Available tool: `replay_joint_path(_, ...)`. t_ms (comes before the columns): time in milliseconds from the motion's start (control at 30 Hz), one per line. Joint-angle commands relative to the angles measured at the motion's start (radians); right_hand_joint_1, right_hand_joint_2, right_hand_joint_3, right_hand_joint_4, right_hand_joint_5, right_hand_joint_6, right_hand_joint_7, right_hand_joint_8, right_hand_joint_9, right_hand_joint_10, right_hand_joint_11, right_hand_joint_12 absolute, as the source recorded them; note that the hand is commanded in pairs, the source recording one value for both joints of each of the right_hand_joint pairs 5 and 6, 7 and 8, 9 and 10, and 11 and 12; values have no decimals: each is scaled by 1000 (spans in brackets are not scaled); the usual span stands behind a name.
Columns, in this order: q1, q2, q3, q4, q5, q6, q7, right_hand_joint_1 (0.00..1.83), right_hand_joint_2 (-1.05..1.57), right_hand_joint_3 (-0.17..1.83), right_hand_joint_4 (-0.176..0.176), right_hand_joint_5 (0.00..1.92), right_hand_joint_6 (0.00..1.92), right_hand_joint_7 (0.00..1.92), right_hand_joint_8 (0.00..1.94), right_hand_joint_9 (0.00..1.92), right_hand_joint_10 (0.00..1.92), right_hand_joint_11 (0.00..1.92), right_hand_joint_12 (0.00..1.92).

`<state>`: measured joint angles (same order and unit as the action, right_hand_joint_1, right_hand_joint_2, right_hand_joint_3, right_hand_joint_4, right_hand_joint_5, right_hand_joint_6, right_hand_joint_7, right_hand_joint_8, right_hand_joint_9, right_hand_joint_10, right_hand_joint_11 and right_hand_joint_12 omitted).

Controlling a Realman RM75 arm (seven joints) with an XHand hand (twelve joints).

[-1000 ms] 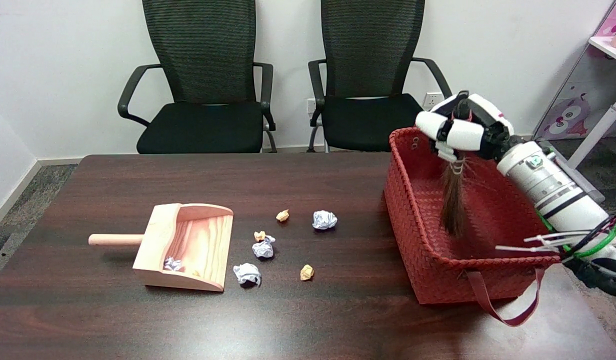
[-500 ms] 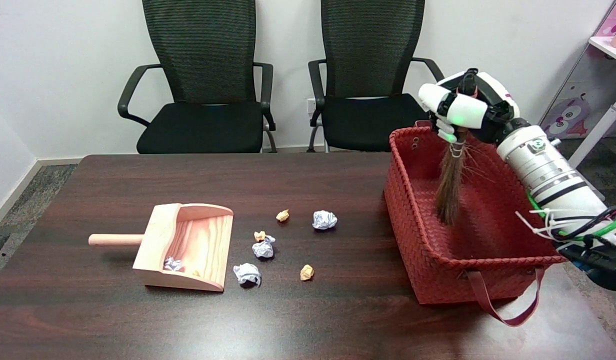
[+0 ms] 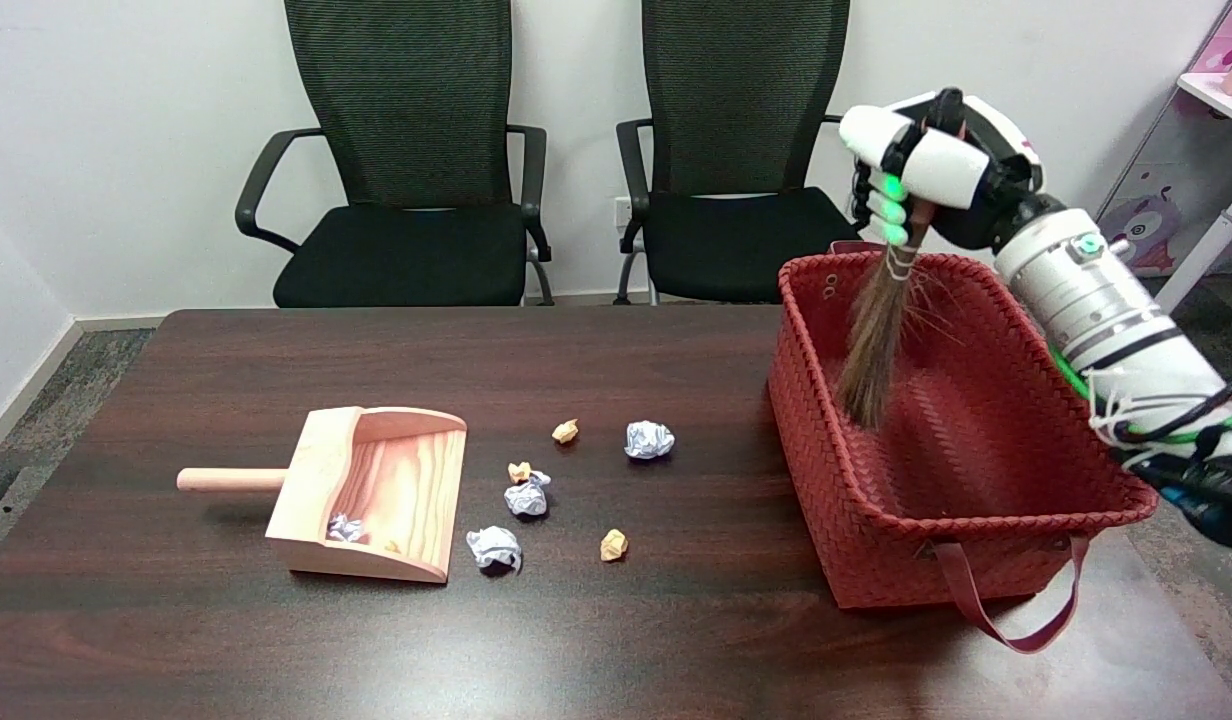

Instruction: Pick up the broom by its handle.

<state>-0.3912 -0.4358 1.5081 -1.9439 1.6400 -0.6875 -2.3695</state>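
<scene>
A small broom (image 3: 874, 335) with brown bristles hangs brush-down over the red woven basket (image 3: 856, 530). My right hand (image 3: 921, 170) grips its handle from the side, fingers wrapped around it, so most of the handle is hidden. The bristle tips sit near the basket's left wall, at about the height of its rim. The broom tilts slightly, tips toward the left.
A wooden dustpan (image 3: 371, 490) lies on the dark table (image 3: 616, 640) at left, with scraps inside. Several crumpled paper balls (image 3: 649, 439) and tan scraps (image 3: 613, 545) are scattered mid-table. Two black chairs (image 3: 406, 160) stand behind. A pink shelf (image 3: 1216, 90) is at far right.
My right hand has risen and drifted slightly left with the broom, lifting the bristles from deep inside the basket up toward its rim.
</scene>
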Motion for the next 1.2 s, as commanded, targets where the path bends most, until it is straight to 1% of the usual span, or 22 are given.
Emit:
replay_joint_path(33, 31, 9, 435, -27, 168, 599, 67, 975, 1571, 1329, 176, 1920, 1920, 1920, 1920, 1920, 1920, 1920, 1920)
replay_joint_path(100, 31, 9, 519, -13, 169, 704, 68, 971, 1571, 1315, 176, 1920, 1920, 1920, 1920, 1920, 1920, 1920, 1920)
replay_joint_path(133, 33, 10, 578, -1, 169, 787, 69, 969, 1571, 1298, 176, 1920, 1920, 1920, 1920, 1920, 1920, 1920, 1920)
replay_joint_path(233, 49, 16, 670, 22, 185, 963, 69, 966, 1571, 1237, 176, 1920, 1920, 1920, 1920, 1920, 1920, 1920, 1920)
replay_joint_path(300, 62, 21, 686, 30, 209, 1012, 70, 952, 1571, 1208, 176, 1920, 1920, 1920, 1920, 1920, 1920, 1920, 1920)
replay_joint_path(367, 74, 23, 681, 30, 234, 1023, 70, 939, 1571, 1195, 176, 1920, 1920, 1920, 1920, 1920, 1920, 1920, 1920)
replay_joint_path(567, 104, 30, 687, -4, 253, 1022, 70, 922, 1571, 1186, 176, 1920, 1920, 1920, 1920, 1920, 1920, 1920, 1920)
replay_joint_path(733, 121, 32, 657, -42, 257, 973, 93, 921, 1559, 1213, 176, 1920, 1920, 1920, 1920, 1920, 1920, 1920, 1920)
replay_joint_path(867, 150, 36, 524, -56, 259, 838, 157, 933, 1537, 1253, 176, 1920, 1920, 1920, 1920, 1920, 1920, 1920, 1920)
replay_joint_path(900, 173, 40, 469, -56, 259, 795, 163, 936, 1532, 1260, 176, 1920, 1920, 1920, 1920, 1920, 1920, 1920, 1920)
replay_joint_path(1000, 203, 49, 364, -53, 247, 704, 157, 949, 1522, 1273, 176, 1920, 1920, 1920, 1920, 1920, 1920, 1920, 1920)
replay_joint_path(1133, 210, 51, 317, -55, 216, 660, 142, 968, 1505, 1324, 176, 1920, 1920, 1920, 1920, 1920, 1920, 1920, 1920)
replay_joint_path(1200, 212, 52, 297, -59, 172, 646, 138, 973, 1500, 1345, 176, 1920, 1920, 1920, 1920, 1920, 1920, 1920, 1920)
